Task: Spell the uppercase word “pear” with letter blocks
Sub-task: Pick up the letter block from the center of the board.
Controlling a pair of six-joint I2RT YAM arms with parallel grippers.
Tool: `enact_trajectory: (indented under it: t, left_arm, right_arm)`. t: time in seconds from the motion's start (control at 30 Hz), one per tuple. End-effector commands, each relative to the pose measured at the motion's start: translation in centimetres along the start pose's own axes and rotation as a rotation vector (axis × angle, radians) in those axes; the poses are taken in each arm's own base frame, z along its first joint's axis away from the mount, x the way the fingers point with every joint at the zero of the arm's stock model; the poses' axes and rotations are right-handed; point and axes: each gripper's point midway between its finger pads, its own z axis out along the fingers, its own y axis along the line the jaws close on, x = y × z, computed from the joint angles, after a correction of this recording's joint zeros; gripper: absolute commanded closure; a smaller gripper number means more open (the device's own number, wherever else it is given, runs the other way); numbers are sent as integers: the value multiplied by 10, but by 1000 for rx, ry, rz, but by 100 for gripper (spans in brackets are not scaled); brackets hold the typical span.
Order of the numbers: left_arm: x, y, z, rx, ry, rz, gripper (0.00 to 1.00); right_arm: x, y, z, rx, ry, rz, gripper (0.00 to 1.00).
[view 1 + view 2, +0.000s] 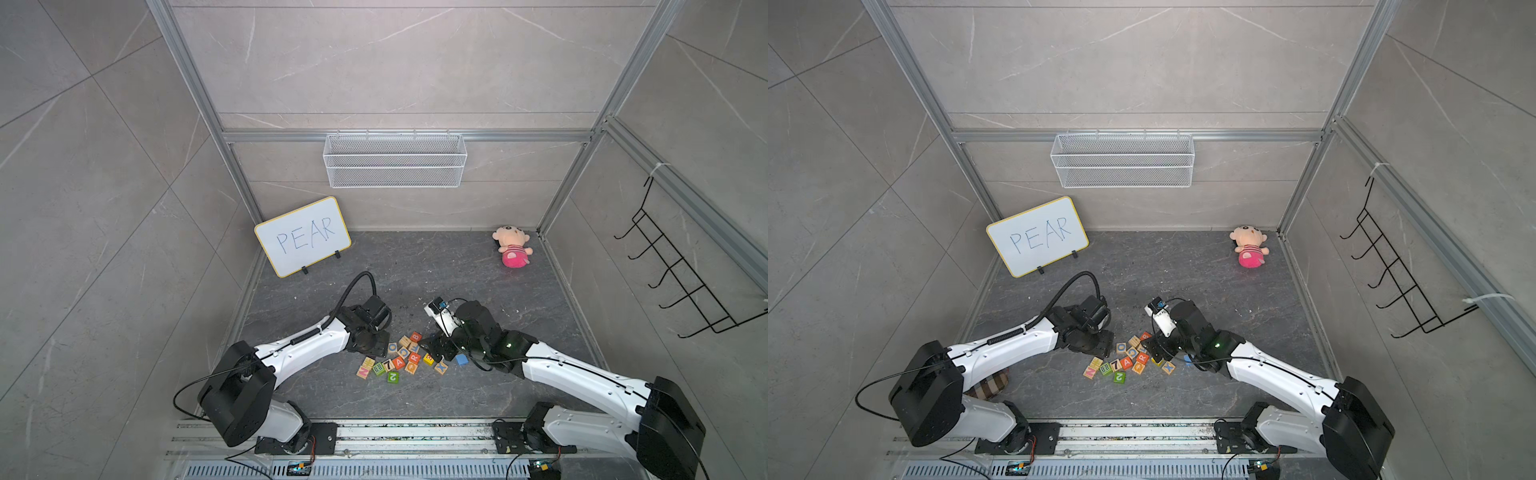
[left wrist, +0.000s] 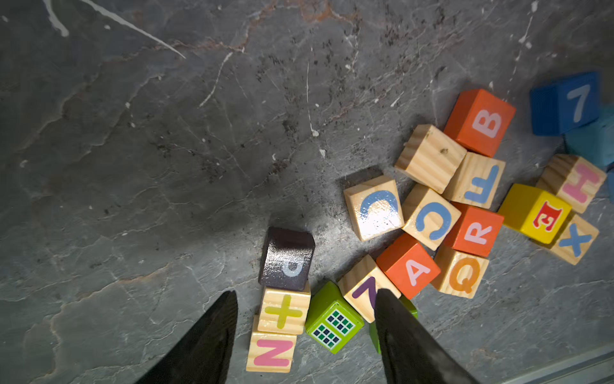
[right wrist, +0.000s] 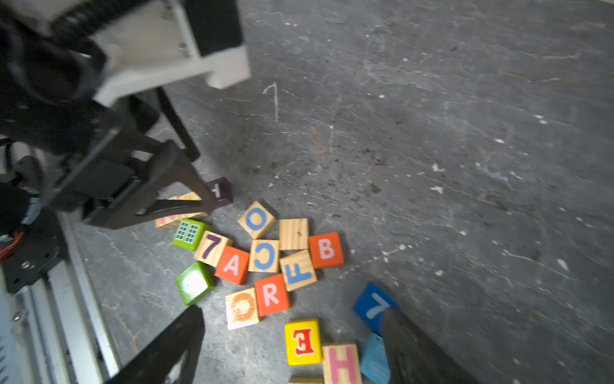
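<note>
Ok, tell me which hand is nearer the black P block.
Left. The left hand hovers open right beside the black P block; the right hand is farther off, by the yellow E block.

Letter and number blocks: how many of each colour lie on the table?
Pale wood blocks: 10
Orange-red blocks: 3
Green blocks: 2
Blue blocks: 3
Yellow block: 1
Black block: 1
Total: 20

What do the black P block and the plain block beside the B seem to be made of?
Black P block: probably wood under glossy black paint; its face shows a sheen. Plain block: bare, unvarnished-looking wood; pale with visible grain lines.
</note>
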Motion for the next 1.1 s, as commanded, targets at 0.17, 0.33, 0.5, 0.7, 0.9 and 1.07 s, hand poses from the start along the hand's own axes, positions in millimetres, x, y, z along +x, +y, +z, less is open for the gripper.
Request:
enact_trajectory:
  t: [0.17,0.33,0.5,0.7,0.9,1.07]
  left_arm:
    - [6,-11,16,55,50,26,30]
    - [12,-3,25,13,85,29,32]
    - [16,7,25,-46,107,35,32]
    - [18,9,30,-63,125,49,38]
    - [14,10,30,-71,103,54,40]
    - [13,10,33,-75,107,53,43]
  right_arm:
    - [-9,26,5,-72,-67,-70,6]
    - [-11,33,9,-78,-69,-79,6]
    - [-3,40,16,-74,-31,-109,5]
    - [-4,43,21,-60,-24,-127,5]
    - [-7,45,23,-52,-23,-141,4]
    - [-8,46,24,-44,-14,-152,4]
